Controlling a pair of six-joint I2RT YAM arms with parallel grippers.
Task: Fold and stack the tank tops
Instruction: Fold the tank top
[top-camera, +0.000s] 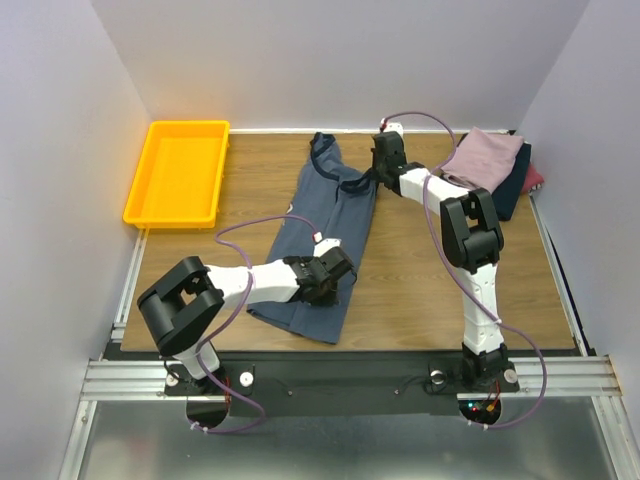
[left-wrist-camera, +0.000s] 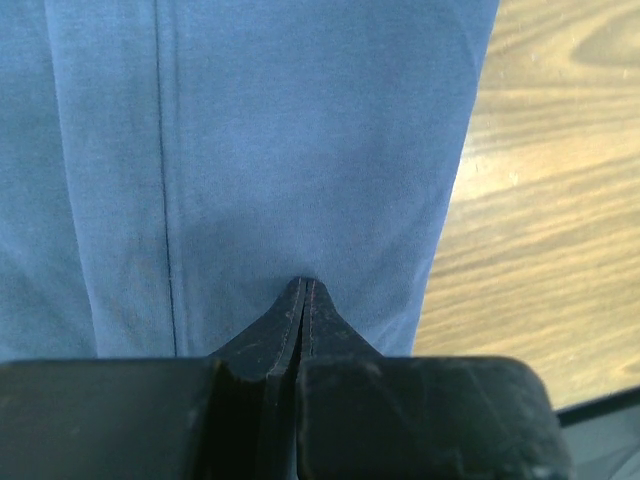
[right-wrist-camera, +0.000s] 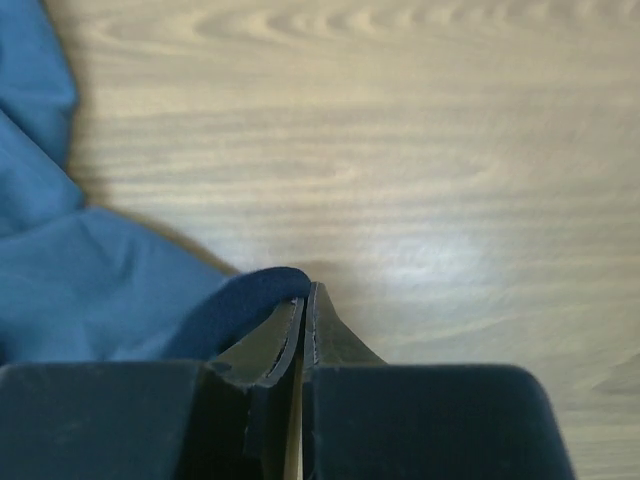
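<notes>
The slate-blue tank top (top-camera: 322, 225) lies lengthwise down the middle of the wooden table (top-camera: 430, 285), neck and straps at the far end and hem towards the arms, partly doubled over so one long edge is a soft fold. It is thin knit cloth, matte and limp, with a stitched seam running down it and a darker, thicker band of trim around the openings. It should weigh next to nothing, sag wherever it is not supported and drag a little on the wood grain. The trim and the hem corners look like the firmest places to pinch, since plain cloth would stretch and slip. The left tool (left-wrist-camera: 303, 292) has its jaws pressed almost together with the tip sunk in the cloth near the hem, apparently nipping a thin layer. The right tool (right-wrist-camera: 305, 297) is closed on the dark trim at the strap end, with bare table beside it. A mauve-pink top (top-camera: 485, 155) sits on a navy one (top-camera: 512, 192) and a maroon one (top-camera: 536, 178) in the far right corner. A rigid yellow tray (top-camera: 150, 190) stands far left.
</notes>
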